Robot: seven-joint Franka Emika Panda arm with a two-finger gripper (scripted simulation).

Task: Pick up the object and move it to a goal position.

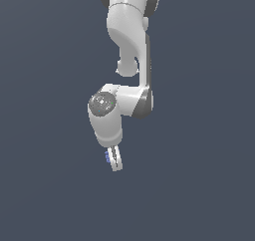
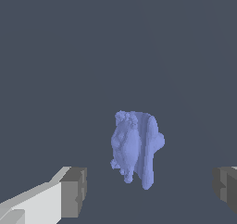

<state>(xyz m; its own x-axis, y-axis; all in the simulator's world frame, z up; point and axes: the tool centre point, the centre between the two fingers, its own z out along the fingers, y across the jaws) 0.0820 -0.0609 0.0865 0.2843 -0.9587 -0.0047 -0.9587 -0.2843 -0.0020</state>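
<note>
I am at the grasp step: gripper (image 2: 148,190) open astride the blue object (image 2: 136,146), centre frame; next, close.

Only the object (image 2: 136,146) stands between gripper (image 2: 149,190) fingers.
</note>
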